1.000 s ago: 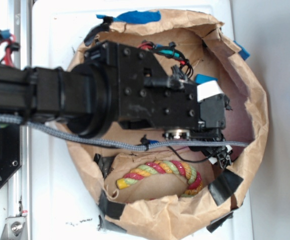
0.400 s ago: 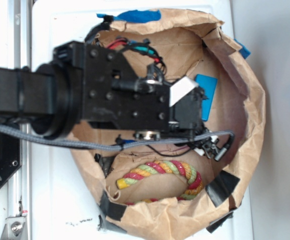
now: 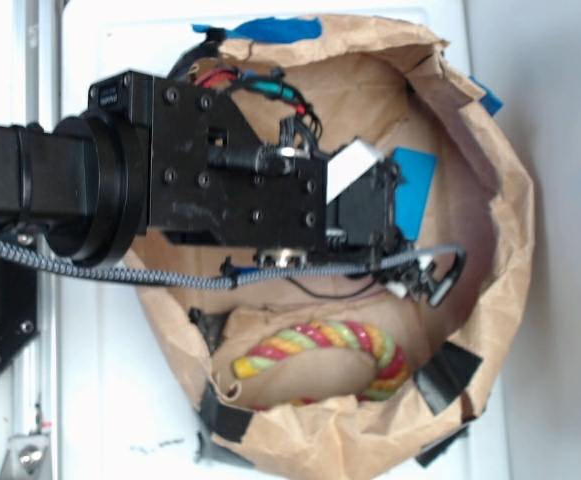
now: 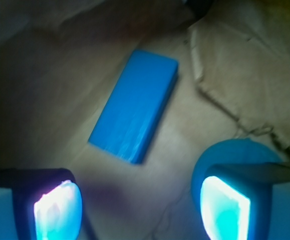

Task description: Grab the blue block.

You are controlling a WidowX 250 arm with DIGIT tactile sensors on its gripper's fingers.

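From above, my arm [image 3: 170,170] hides most of the paper bowl [image 3: 500,200], leaving the blue block [image 3: 414,190] a sliver at three o'clock; my wrist view shows it whole, one block [image 4: 135,105] lying flat near the centre. One teal ball [image 4: 234,152] sits behind my right finger, one striped rope [image 3: 320,345] at six o'clock, and my pincer [image 4: 140,207] gapes wide, holding nothing

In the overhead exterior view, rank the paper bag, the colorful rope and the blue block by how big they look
1. The paper bag, by far the largest.
2. The colorful rope, curving along the bag's lower part.
3. The blue block, smallest as seen, though the gripper hides part of it, so its full size is unsure.
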